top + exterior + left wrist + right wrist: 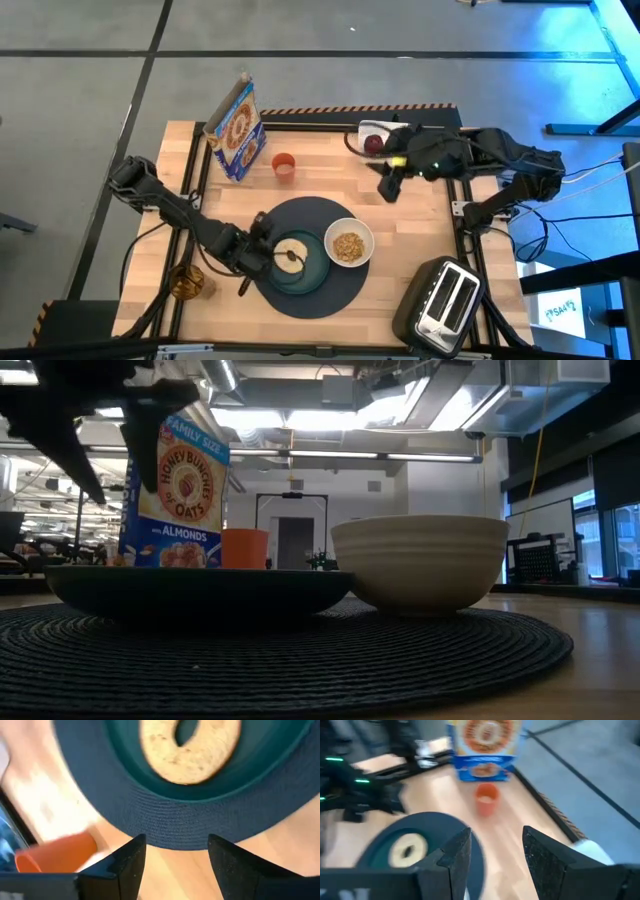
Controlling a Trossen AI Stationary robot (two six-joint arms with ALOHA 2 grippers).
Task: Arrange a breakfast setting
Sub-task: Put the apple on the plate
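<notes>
The round dark placemat (pixel 318 292) lies at the table's near middle. On it the teal plate (pixel 312 276) holds the bagel (pixel 292 254), and the white bowl (pixel 348 243) with cereal stands to their right. The orange cup (pixel 284 166) stands upright farther back. The red apple (pixel 374 143) lies in a white container at the far right. My left gripper (pixel 262 240) hovers open and empty over the placemat's left edge, fingers (pixel 125 865) toward the bagel (pixel 192 750). My right gripper (pixel 388 187) is open and empty above bare table near the apple. I cannot make out the spoon.
A cereal box (pixel 236 130) stands at the far left behind the cup. The toaster (pixel 445 300) sits at the near right corner. A brownish glass object (pixel 188 283) stands at the near left. The white container (pixel 378 130) is at the far right edge.
</notes>
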